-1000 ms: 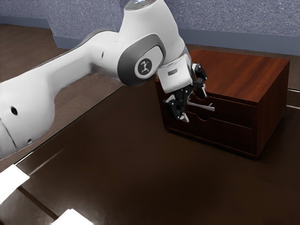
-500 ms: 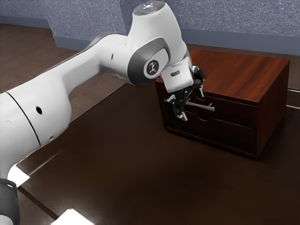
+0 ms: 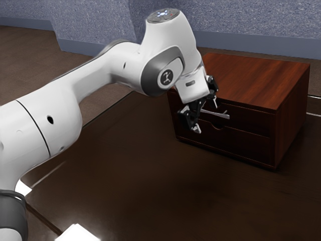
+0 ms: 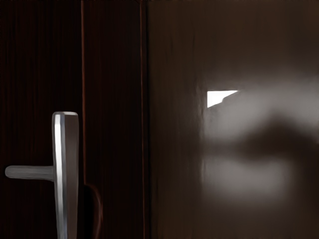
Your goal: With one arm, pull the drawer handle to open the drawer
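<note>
A dark red wooden cabinet [image 3: 261, 80] stands on the table at the exterior view's right, with two drawers in its front. The upper drawer [image 3: 248, 119] carries a silver bar handle [image 3: 218, 114] and looks flush with the cabinet front. My black gripper [image 3: 202, 108] is open at the handle's left end, one finger above the bar and one below it, with gaps on both sides. The wrist view looks straight at the drawer front [image 4: 35, 69] and has the handle [image 4: 65, 174] close by.
The glossy dark table [image 3: 150, 191] stretches wide in front of the cabinet. White flat pieces lie at its near left edge [image 3: 75, 233]. A second drawer [image 3: 241, 143] sits below the upper one. A grey-blue wall runs behind.
My arm has reached further toward the cabinet, carrying the open gripper slightly right and down so that its fingers stand closer around the handle's end. The drawer has not moved.
</note>
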Controlling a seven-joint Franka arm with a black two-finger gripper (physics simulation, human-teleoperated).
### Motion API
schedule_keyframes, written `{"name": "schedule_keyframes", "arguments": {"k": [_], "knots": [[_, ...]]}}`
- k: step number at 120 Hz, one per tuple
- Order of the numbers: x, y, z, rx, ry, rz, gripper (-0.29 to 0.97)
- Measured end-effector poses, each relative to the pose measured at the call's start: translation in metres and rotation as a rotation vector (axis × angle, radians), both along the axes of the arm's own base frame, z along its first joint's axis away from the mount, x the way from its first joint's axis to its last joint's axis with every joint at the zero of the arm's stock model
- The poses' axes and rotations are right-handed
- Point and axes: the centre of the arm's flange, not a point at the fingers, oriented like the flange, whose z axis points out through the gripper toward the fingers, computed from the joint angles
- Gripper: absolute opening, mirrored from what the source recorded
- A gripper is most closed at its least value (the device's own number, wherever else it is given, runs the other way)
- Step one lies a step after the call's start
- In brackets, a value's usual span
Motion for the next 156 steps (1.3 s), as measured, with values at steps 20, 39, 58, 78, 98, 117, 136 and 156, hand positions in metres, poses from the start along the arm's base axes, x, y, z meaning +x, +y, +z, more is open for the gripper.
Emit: {"name": "schedule_keyframes", "arguments": {"k": [20, 39, 58, 78, 98, 117, 136, 156], "knots": [[0.002, -0.002, -0.008, -0.001, 0.009, 0.006, 0.68], [0.003, -0.005, -0.012, -0.002, 0.015, 0.009, 0.68], [0.003, -0.010, -0.010, -0.006, 0.005, 0.007, 0.64], [0.005, -0.014, -0.005, -0.014, -0.026, 0.003, 0.56], [0.009, -0.017, -0.002, -0.027, -0.055, 0.004, 0.46], [0.011, -0.017, 0.000, -0.032, -0.073, 0.006, 0.32], [0.012, -0.016, 0.003, -0.035, -0.089, 0.009, 0.20], [0.013, -0.012, 0.002, -0.033, -0.092, 0.016, 0.10]]}}
